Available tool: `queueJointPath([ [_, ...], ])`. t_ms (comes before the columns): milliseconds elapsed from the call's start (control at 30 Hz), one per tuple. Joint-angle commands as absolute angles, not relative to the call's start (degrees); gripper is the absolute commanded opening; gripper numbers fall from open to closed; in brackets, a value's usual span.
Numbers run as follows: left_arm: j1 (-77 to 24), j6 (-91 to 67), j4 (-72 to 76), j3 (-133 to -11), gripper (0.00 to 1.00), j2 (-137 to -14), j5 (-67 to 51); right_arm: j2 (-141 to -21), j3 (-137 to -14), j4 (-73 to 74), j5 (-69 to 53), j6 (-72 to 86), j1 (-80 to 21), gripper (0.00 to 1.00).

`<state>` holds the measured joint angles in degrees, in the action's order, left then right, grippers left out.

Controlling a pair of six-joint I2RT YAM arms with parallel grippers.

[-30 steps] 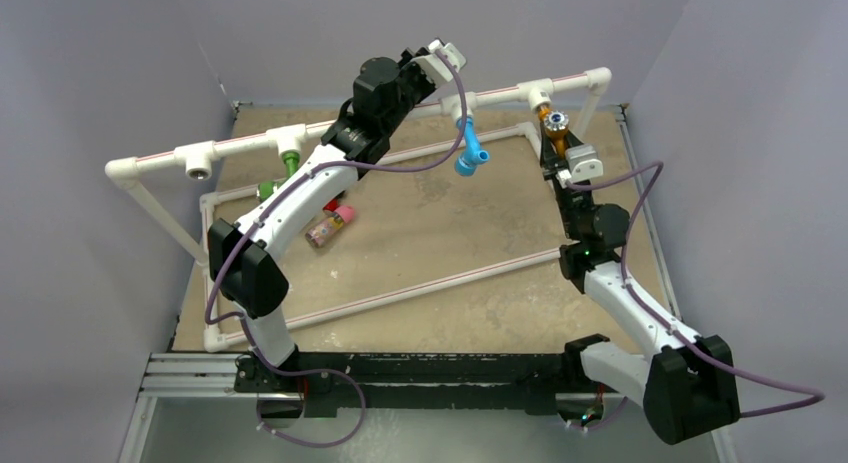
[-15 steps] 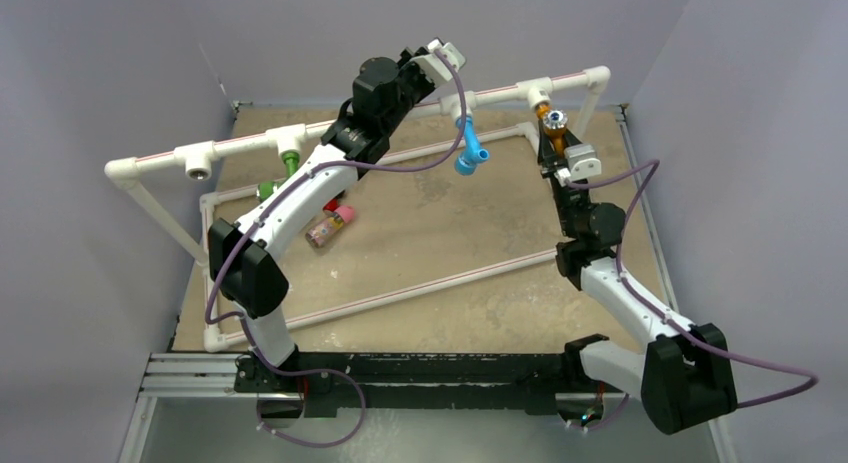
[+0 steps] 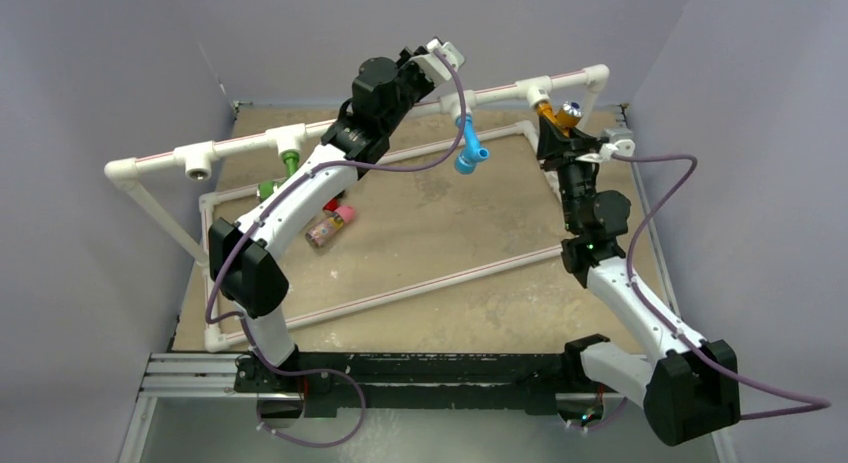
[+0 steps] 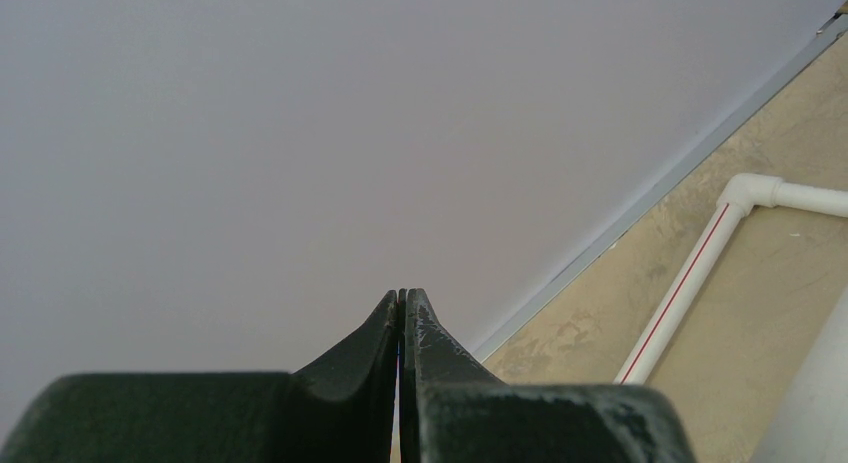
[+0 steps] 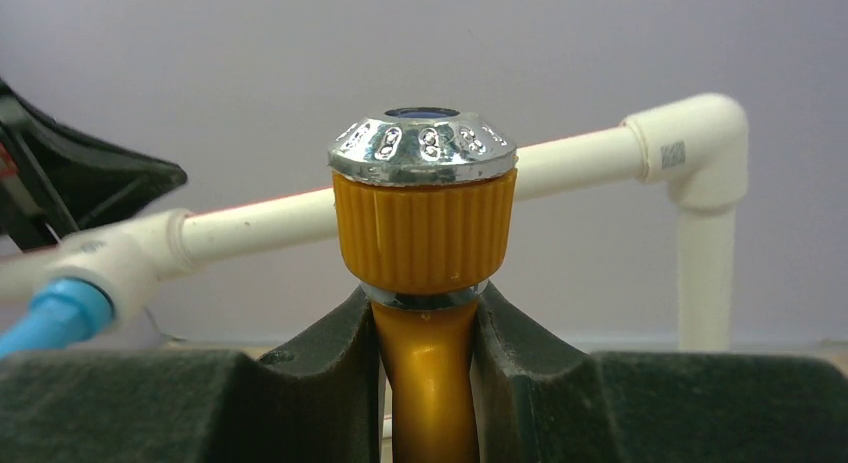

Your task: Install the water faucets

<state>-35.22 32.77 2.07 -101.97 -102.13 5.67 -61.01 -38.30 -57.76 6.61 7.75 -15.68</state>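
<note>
**Orange tap pinched at the rear rail, right side**

The right hand point(image 5: 425, 328) pinches the stem of the orange plastic faucet with a ribbed knob and silver cap point(image 5: 425, 213). In the wrist view the faucet's long axis stands upright, cap on top. From above, it sits just under the rightmost tee point(image 3: 538, 89) of the raised white pipe rail point(image 3: 150, 161), with the cap turned towards the right wall. The left hand point(image 4: 402, 308) is pressed together and empty, raised beyond the rail and facing the rear wall. The rail carries four tees. One light-blue faucet point(image 3: 468, 148) hangs slanting from the third, one green faucet point(image 3: 290, 163) hangs from the second, and the leftmost socket point(image 3: 200, 163) is bare. A small pink-topped piece point(image 3: 333, 223) lies on the sandy desk point(image 3: 450, 233), whose middle is open. Walls close in on the left, rear and right.
</note>
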Motion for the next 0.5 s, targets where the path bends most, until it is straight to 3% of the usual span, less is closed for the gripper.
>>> queueJointPath([
  [0,-38.5,29.1,-8.6,-98.4,0.0,-103.9,-8.6,-60.0,-41.2,-53.2,11.3,31.4,-15.4,0.0],
  [467,-38.7,28.6,-8.8,-98.5,0.0,-103.3,-8.6,-59.9,-43.0,-46.7,16.0,67.3,-15.7,0.0],
])
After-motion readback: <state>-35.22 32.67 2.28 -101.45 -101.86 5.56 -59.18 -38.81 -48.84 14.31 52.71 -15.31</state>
